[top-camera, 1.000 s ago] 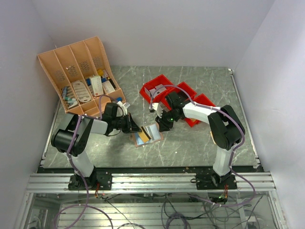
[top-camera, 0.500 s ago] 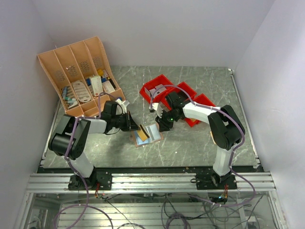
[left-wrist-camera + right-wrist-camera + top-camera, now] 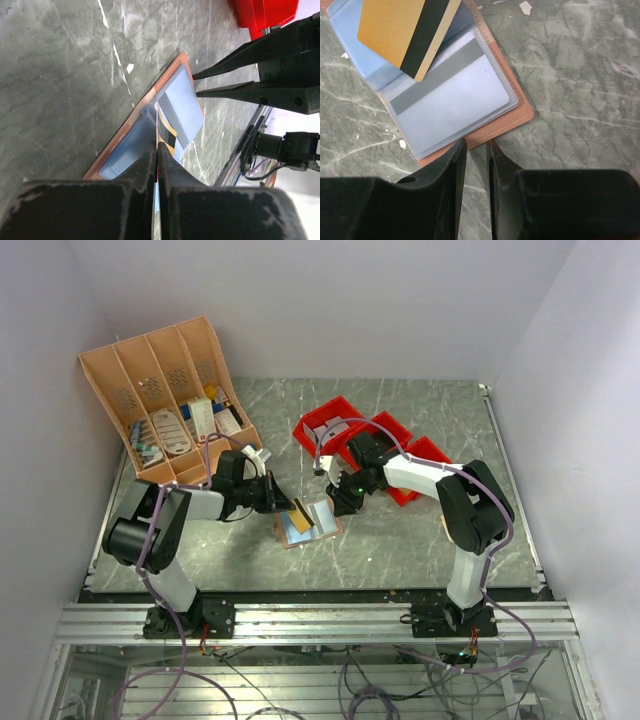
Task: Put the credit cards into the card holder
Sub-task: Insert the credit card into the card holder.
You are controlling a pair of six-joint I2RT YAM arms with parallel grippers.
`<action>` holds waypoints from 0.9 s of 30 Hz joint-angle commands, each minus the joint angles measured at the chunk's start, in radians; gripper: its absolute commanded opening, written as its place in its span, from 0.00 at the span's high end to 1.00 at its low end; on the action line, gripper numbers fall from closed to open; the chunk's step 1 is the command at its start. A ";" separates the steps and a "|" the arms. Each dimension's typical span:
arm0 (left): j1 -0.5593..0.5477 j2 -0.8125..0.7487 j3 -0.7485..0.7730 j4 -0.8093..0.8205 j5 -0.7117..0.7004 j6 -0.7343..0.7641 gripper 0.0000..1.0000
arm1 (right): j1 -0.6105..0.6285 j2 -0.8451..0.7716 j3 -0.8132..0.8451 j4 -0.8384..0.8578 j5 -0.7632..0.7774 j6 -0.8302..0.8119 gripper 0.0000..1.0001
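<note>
The card holder (image 3: 310, 525) lies open on the table, tan-brown outside with pale blue clear sleeves inside (image 3: 455, 95). My left gripper (image 3: 290, 508) is shut on a gold credit card with a black stripe (image 3: 167, 135). It holds the card on edge over the holder's left half (image 3: 180, 100), tip down at the sleeves. The card also shows in the right wrist view (image 3: 402, 27). My right gripper (image 3: 475, 145) is at the holder's right edge, its jaws a narrow gap apart with nothing between them. Its fingers (image 3: 225, 67) show in the left wrist view.
A large orange-tan slotted organiser rack (image 3: 165, 400) with small items stands at the back left. Red bins (image 3: 360, 430) sit behind the right gripper, and one shows in the left wrist view (image 3: 262, 12).
My left gripper has raised the gold card very slightly over the holder. The right arm and the holder have not moved.
</note>
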 commanded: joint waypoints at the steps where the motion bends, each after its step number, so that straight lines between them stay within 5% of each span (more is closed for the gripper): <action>1: -0.001 0.031 -0.014 0.057 -0.001 -0.004 0.93 | 0.002 0.003 -0.019 -0.006 0.020 0.001 0.77; 16: -0.019 0.049 -0.007 0.004 0.016 0.017 0.93 | 0.002 0.001 -0.018 -0.006 0.018 0.001 0.77; 27: -0.055 0.106 -0.014 0.113 0.042 -0.049 0.93 | 0.002 -0.002 -0.021 -0.006 0.018 0.001 0.77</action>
